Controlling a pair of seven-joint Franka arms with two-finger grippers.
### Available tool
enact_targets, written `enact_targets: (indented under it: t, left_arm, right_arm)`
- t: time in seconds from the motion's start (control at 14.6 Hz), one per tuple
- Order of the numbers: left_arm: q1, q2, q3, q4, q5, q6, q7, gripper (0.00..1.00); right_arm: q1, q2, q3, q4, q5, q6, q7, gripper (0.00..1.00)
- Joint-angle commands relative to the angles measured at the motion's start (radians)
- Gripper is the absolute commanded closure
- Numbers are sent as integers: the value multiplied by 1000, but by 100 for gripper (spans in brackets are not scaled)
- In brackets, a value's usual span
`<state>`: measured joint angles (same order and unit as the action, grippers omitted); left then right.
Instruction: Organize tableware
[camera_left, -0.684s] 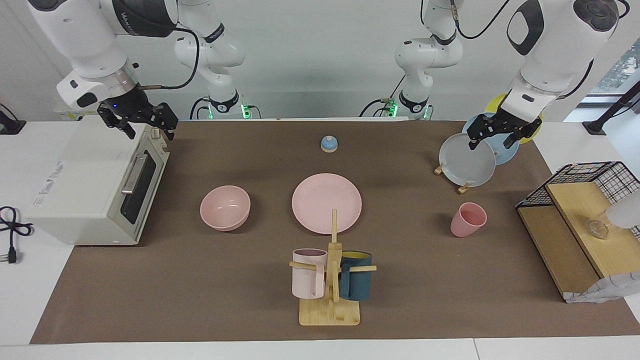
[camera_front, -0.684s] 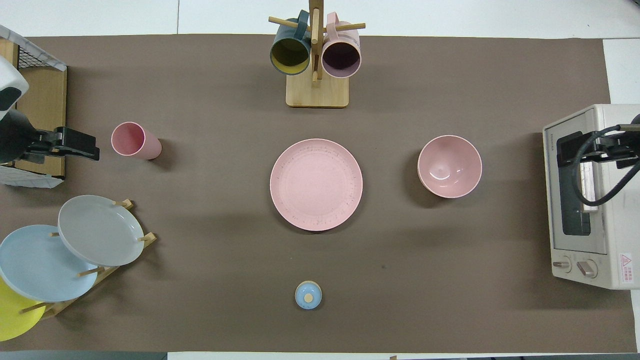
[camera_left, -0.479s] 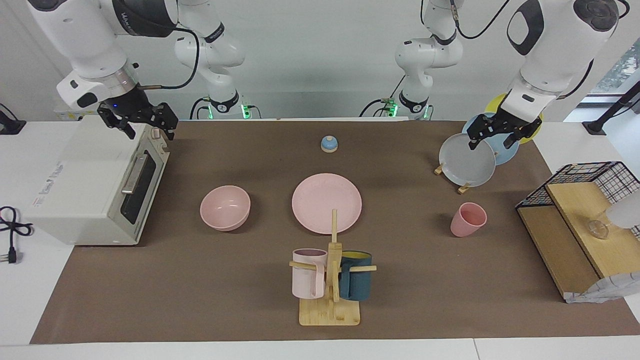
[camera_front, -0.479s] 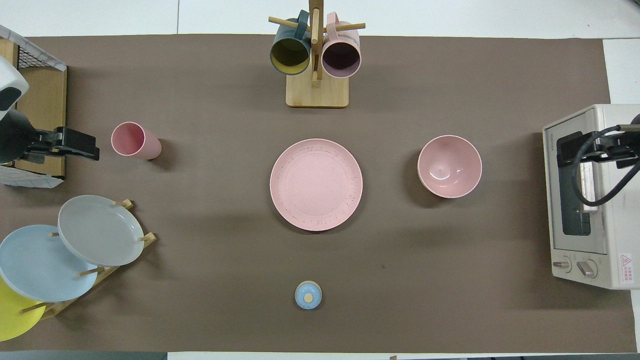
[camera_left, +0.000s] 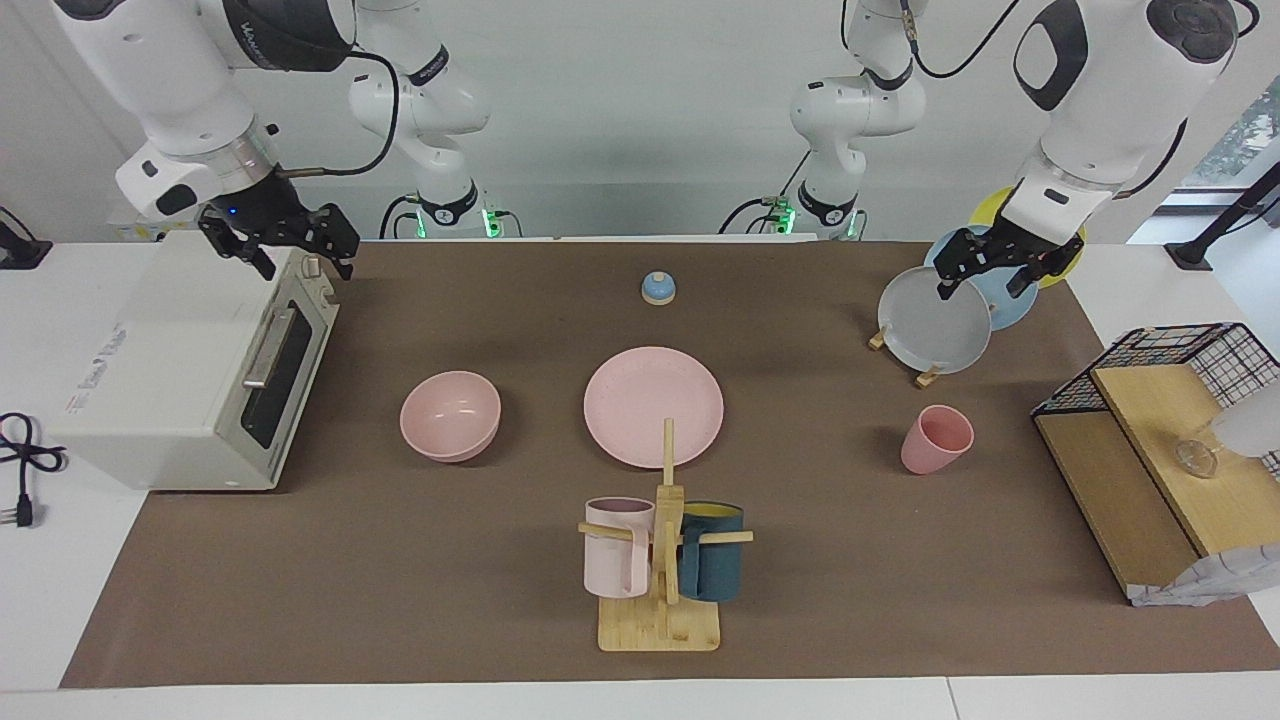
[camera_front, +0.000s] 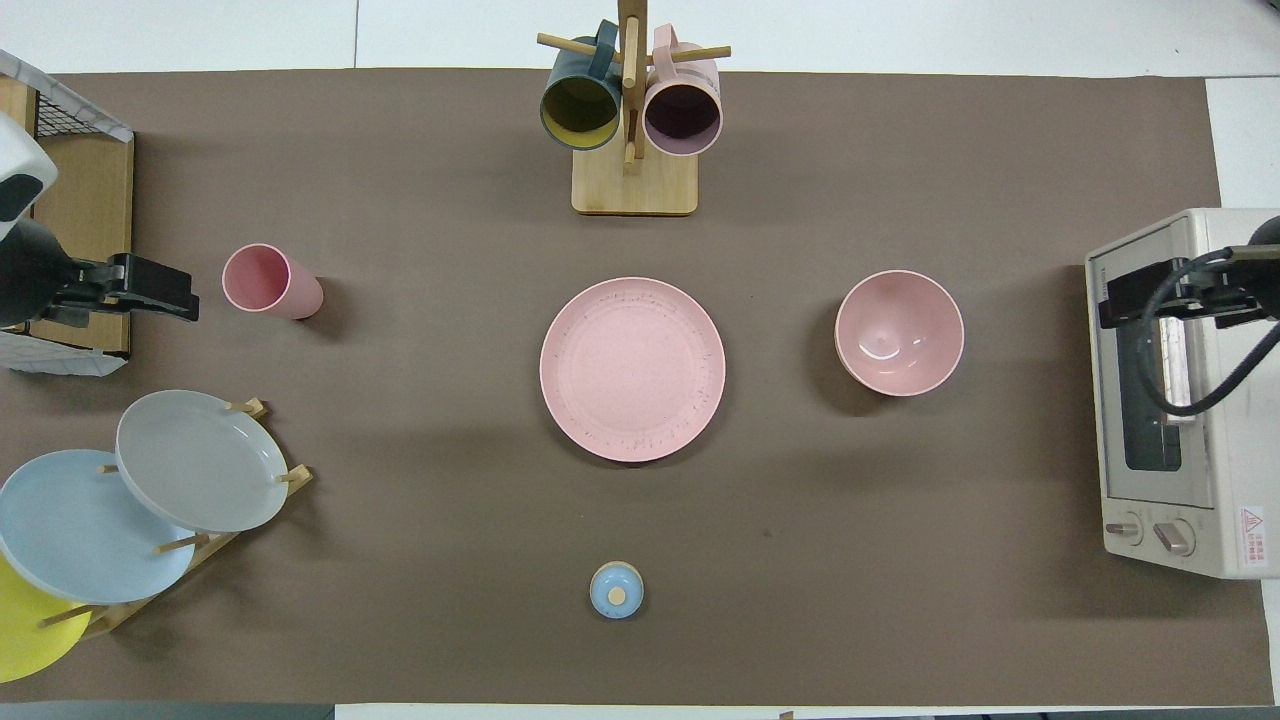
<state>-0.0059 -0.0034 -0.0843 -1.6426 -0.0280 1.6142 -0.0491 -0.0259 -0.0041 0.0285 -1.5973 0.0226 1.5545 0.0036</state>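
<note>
Sitting flat at the middle of the table (camera_left: 400, 600), the pink plate (camera_left: 653, 405) has the pink bowl (camera_left: 450, 414) beside it toward the right arm's end and the pink cup (camera_left: 935, 439) well apart toward the left arm's end. The cup stands upright on the brown mat. None of the three is touched; both sets of jaws are well away from them.

The left gripper (camera_left: 985, 275) hangs high over the table, nearer the robots than the cup; its jaws stand apart and hold nothing. The right gripper (camera_left: 285, 245) hovers over the top front edge of the toaster oven (camera_left: 170, 370), with the bowl well apart from it; its jaws are likewise spread and empty.

A small blue bell (camera_left: 659, 288) lies nearer the robots than the pink plate. A wooden mug stand (camera_left: 660, 620) with a pale pink mug (camera_left: 615, 545) and a dark blue mug (camera_left: 712, 565) is farther from them.
</note>
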Motion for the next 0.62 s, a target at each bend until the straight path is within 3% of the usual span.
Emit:
enact_targets:
  t: [0.0,0.27,0.41,0.55]
  left_arm:
    - [4,-10,-2,-10,13,1,-3,0]
    - [4,-10,-2,-10,13,1,-3,0]
    - [4,-10,-2,-10,13,1,-3,0]
    - [4,-10,-2,-10,13,1,-3,0]
  right_arm:
    - [53,64,102,-4,5,82,138,0]
    - [173,197,117,-137,-21,416,229,0]
    - [207,187,117,-269,-62,547,236,0]
    - [202,185,116,-341,-76,598,242,0]
